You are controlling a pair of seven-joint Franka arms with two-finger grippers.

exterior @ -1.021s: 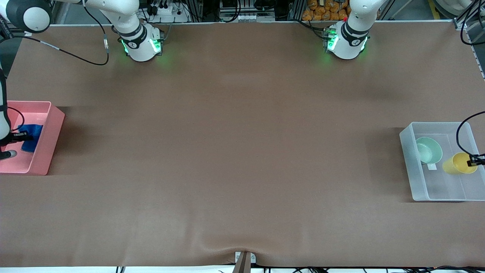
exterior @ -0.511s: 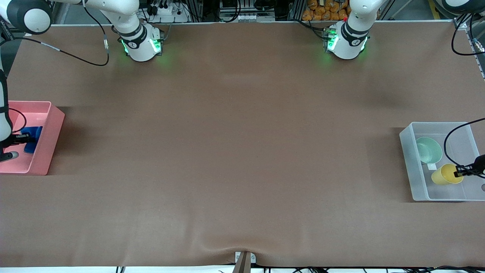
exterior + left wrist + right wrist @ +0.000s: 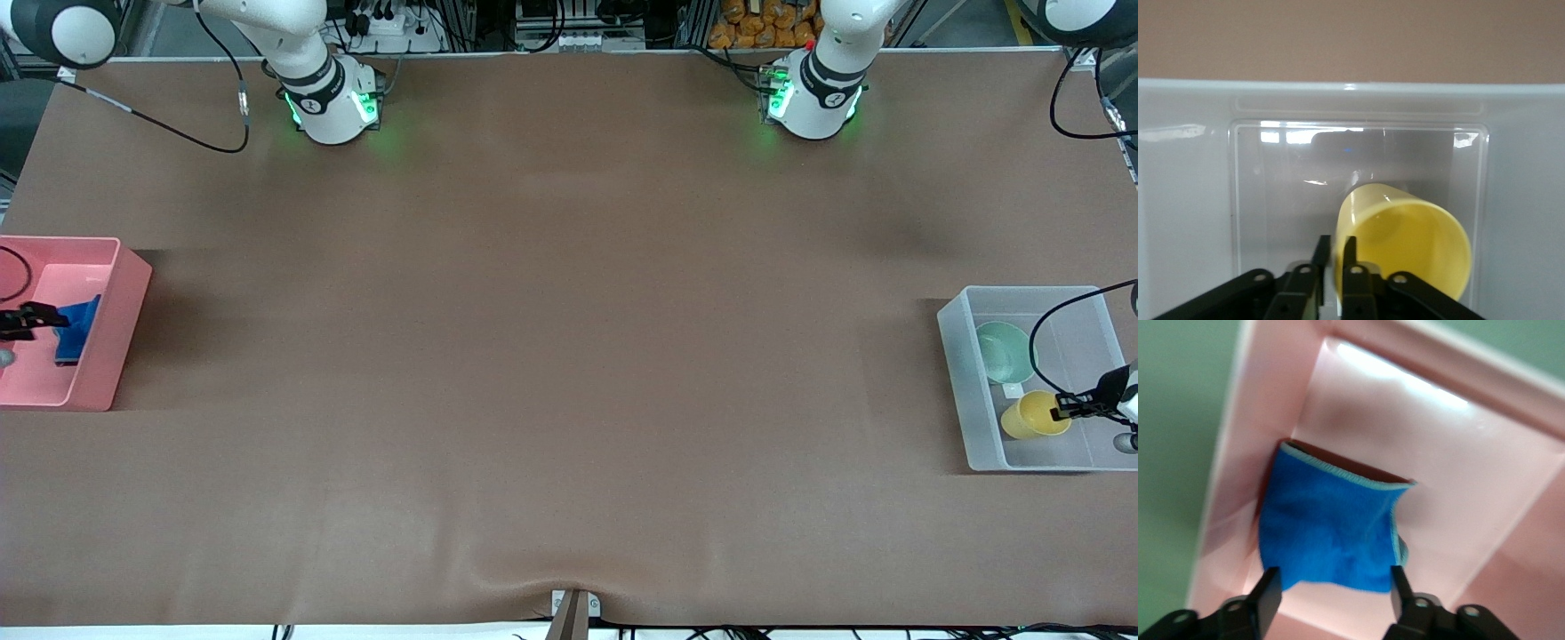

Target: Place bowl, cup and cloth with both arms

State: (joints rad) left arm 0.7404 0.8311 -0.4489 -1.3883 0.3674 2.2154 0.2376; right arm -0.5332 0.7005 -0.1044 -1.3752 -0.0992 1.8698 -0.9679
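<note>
At the right arm's end of the surface, we see the right gripper over the pink bin, its jaws spread wide with the blue cloth lying loose inside. At the left arm's end, the left gripper is opening around the rim of the yellow cup inside the clear bin, with the mint bowl beside it. We judge that releasing the tilted cup could let it roll against the bowl or tip over.
</note>
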